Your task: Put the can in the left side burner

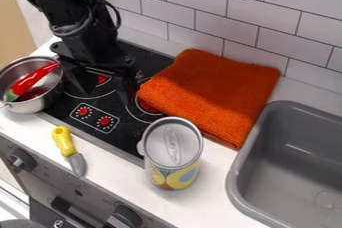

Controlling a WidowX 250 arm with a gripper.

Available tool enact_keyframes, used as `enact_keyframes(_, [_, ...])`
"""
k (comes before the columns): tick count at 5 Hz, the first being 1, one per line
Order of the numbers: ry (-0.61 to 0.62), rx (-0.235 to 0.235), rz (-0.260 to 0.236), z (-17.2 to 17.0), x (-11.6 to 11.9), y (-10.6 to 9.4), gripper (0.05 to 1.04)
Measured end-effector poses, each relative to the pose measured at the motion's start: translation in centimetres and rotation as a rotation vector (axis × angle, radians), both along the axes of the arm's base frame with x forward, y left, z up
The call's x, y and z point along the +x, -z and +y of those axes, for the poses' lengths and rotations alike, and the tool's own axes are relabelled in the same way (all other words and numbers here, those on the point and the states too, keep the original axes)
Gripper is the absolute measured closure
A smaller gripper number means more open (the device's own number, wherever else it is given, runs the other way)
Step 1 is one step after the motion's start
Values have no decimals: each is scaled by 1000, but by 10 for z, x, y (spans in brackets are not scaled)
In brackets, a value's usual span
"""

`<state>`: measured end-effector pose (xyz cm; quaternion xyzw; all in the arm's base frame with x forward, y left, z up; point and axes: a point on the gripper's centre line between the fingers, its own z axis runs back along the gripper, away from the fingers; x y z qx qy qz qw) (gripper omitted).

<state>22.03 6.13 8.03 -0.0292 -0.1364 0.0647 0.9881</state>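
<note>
The pincer (107, 96) is wide open and empty, over the stove (128, 136). The can (172, 154) stands on the bench (112, 176). Best go right above the can, hug its sides evenly, then lift it straight up.

We see a metal saucepan (28, 106) at the left with a red chili pepper (35, 78) inside, its green end low against the wall of the pan. Nearer us, a yellow-handled toy knife (65, 145) lies on the white countertop (210, 204). We also find a folded orange towel (208, 91) between the gray sink (235, 177) and the saucepan, near the white wall tiles (214, 12).
</note>
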Motion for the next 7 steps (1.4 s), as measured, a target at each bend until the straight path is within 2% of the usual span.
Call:
enact_keyframes(1, [-7, -8, 16, -1, -3, 4, 84])
enact_keyframes(2, [-21, -2, 28, -4, -16, 3, 84])
enact_keyframes(3, [-25, -21, 68, -6, -28, -2, 84])
enact_keyframes(4, [-12, -17, 140, -15, -42, 0, 84])
enact_keyframes(5, [9, -2, 238, -45, -57, 12, 84])
enact_keyframes(7, [43, -26, 314, -82, -72, 23, 84])
